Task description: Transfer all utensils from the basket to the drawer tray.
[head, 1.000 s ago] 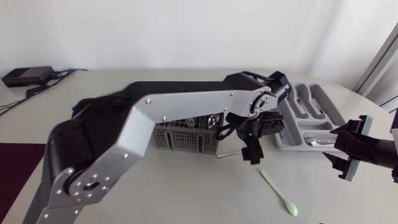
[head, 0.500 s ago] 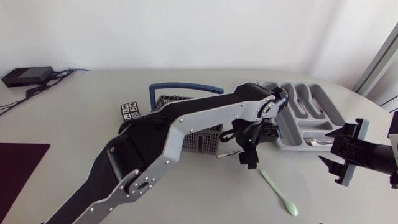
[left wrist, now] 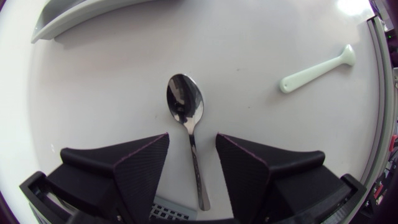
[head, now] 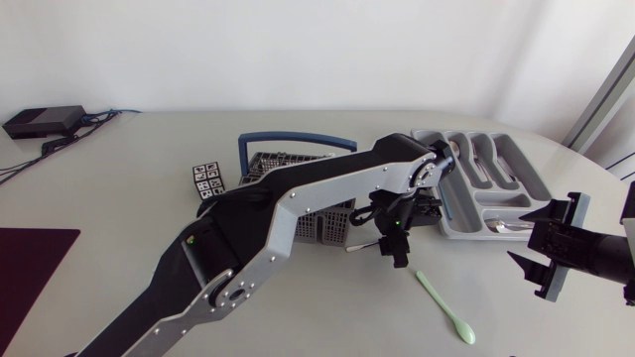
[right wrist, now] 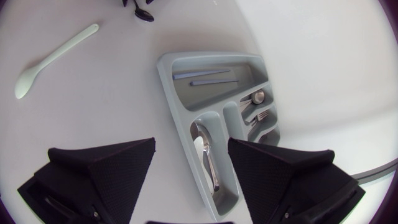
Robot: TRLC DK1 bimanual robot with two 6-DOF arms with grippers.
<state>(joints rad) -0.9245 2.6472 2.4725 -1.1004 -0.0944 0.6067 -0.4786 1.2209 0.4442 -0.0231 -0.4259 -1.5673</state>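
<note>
Head view overhead; wrist views downward, close; shared green spoon (left wrist: 316, 69)

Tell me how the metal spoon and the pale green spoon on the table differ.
The metal spoon is shiny silver; the green spoon is matte pale green. The metal spoon lies between the open jaws of the left gripper, while the green spoon lies off to the side, clear of them. Both lie on the table, outside the tray.

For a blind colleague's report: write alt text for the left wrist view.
A metal spoon lies on the white table between the open fingers of the left gripper, its bowl pointing ahead. Further ahead to one side lies a pale green utensil; the grey drawer tray shows its edge at the other side.
</note>
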